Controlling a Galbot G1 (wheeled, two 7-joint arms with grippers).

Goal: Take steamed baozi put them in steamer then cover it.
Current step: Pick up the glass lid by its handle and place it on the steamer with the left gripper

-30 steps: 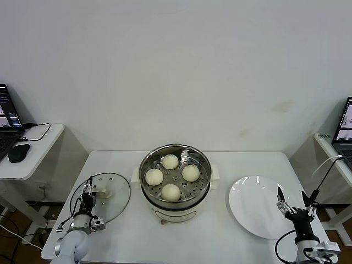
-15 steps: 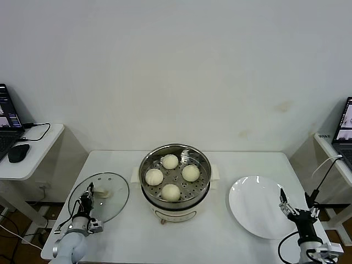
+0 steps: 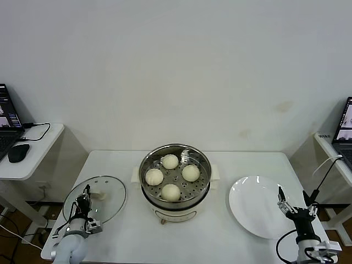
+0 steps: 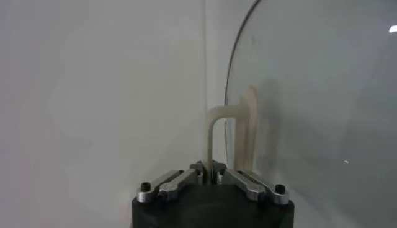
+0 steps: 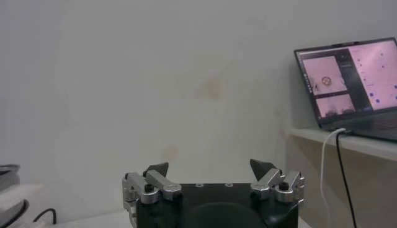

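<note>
All four steamed baozi (image 3: 171, 176) are sat on the perforated tray inside the steamer (image 3: 174, 181), which is parked in the middle of the white table (image 3: 220, 242). So the buns are in, but the pot isn't covered yet.

The cover (image 3: 97, 198) is found at the left side of the table, well apart from the steamer, and it looks tipped up rather than lying flat. Its cream handle (image 4: 232, 133) is pinched by the left gripper (image 3: 86, 196), fingers clenched tight on it; in the left wrist view the handle loop can be seen running straight into the closed fingertips, with the glass disc standing beside it.

The right gripper (image 3: 291, 210) is parked at the near right corner, just by the near right edge of the white plate (image 3: 258, 206), with its fingers spread wide and nothing between them.

A laptop (image 5: 350, 80) is seen on a side table off to the right.
</note>
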